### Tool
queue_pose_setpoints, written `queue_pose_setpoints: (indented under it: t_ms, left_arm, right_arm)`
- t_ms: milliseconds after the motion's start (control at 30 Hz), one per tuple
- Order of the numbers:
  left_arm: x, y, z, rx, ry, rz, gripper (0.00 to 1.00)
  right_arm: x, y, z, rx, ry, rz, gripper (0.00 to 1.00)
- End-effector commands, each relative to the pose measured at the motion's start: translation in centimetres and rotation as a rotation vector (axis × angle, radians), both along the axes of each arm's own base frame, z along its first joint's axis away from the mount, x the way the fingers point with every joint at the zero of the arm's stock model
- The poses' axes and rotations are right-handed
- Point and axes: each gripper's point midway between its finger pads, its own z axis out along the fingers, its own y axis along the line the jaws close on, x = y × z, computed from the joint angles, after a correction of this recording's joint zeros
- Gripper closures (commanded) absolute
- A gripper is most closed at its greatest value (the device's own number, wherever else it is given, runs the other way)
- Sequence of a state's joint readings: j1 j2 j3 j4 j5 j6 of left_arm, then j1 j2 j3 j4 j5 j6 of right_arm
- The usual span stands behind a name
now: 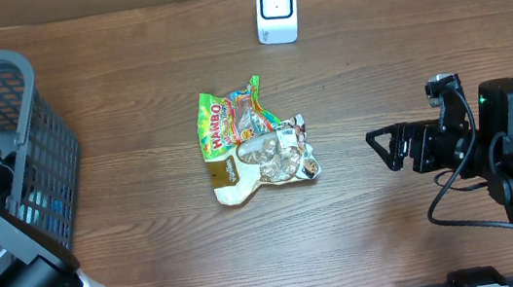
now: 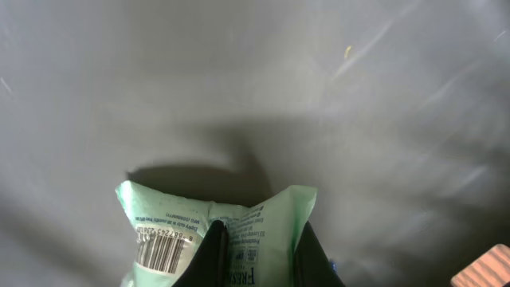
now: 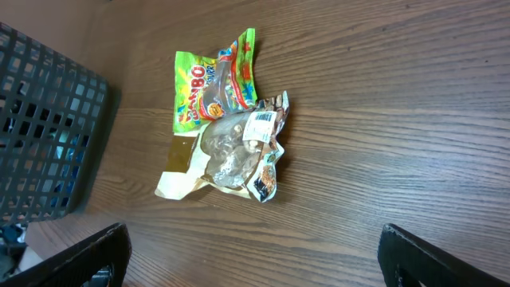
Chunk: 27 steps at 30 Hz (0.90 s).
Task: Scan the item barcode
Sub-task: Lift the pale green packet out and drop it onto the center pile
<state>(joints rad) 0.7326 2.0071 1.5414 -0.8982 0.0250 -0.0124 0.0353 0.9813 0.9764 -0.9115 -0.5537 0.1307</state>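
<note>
The left fingers [image 2: 213,257] are pinched narrow on the packet [image 2: 239,231], gripping its upper edge, with film bulging up between them. The packet is pale mint-green plastic film, soft and slightly puffed, with a flat sealed rim and rounded corners. Small dark print runs across it, too small to read. Just beside the nearer finger sits a white panel carrying the black-striped barcode [image 2: 159,251], facing up. Beyond the fingers the packet lies on a smooth, dull grey surface marked with fine scratches (the overhead view shows the left arm reaching down into the basket [image 1: 33,122], a grey plastic grid with a thick rim).

The right fingers [image 3: 434,259] stand wide apart and hold nothing above the wood-grained tabletop [image 3: 398,119]. Ahead of them, well apart, lies a glossy yellow-green Haribo bag [image 3: 209,84]. Touching it is a crinkled clear bag [image 3: 231,155], which has a white label and overlaps its lower edge. The scanner [image 1: 276,9], a small white rounded box, stands upright and well apart from both sets of fingers.
</note>
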Motion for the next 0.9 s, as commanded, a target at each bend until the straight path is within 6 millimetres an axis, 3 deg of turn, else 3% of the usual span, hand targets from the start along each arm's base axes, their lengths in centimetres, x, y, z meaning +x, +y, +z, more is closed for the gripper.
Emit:
queue_pose_setpoints:
  t_ms: [0, 100, 167, 200, 233, 367, 500, 600, 700, 867]
  left_arm:
    - [-0.9, -1.7, -1.9, -0.104, 0.067, 0.071, 0.96]
    - [0.3, -1.3, 1.4, -0.113, 0.028, 0.066, 0.96]
    - [1.2, -0.6, 5.2, -0.099, -0.005, 0.094, 0.96]
    - [1.4, -0.5, 6.0, -0.096, -0.013, 0.101, 0.96]
    - [2.0, -0.4, 8.9, -0.090, -0.053, 0.100, 0.96]
    - [3.4, -0.6, 17.2, -0.053, -0.196, 0.077, 0.96]
    - [3.6, -2.2, 26.3, 0.014, -0.386, 0.032, 0.96]
    - [3.2, -4.8, 32.6, 0.053, -0.556, -0.033, 0.96]
    - [3.2, -9.8, 37.8, 0.047, -0.727, -0.165, 0.96]
    - [2.9, -18.8, 41.4, 0.050, -0.803, -0.373, 0.96]
  right_arm:
    - [0.2, 0.2, 1.1, 0.006, -0.032, 0.012, 0.00]
    - [0.2, 0.2, 1.1, 0.006, -0.032, 0.012, 0.00]
    - [0.2, 0.2, 1.1, 0.006, -0.032, 0.012, 0.00]
    - [0.2, 0.2, 1.1, 0.006, -0.032, 0.012, 0.00]
    - [0.2, 0.2, 1.1, 0.006, -0.032, 0.012, 0.00]
    - [0.2, 0.2, 1.1, 0.006, -0.031, 0.012, 0.00]
    - [0.2, 0.2, 1.1, 0.006, -0.032, 0.012, 0.00]
    - [0.2, 0.2, 1.1, 0.006, -0.031, 0.012, 0.00]
    - [0.2, 0.2, 1.1, 0.006, -0.032, 0.012, 0.00]
    - [0.2, 0.2, 1.1, 0.007, -0.035, 0.012, 0.00]
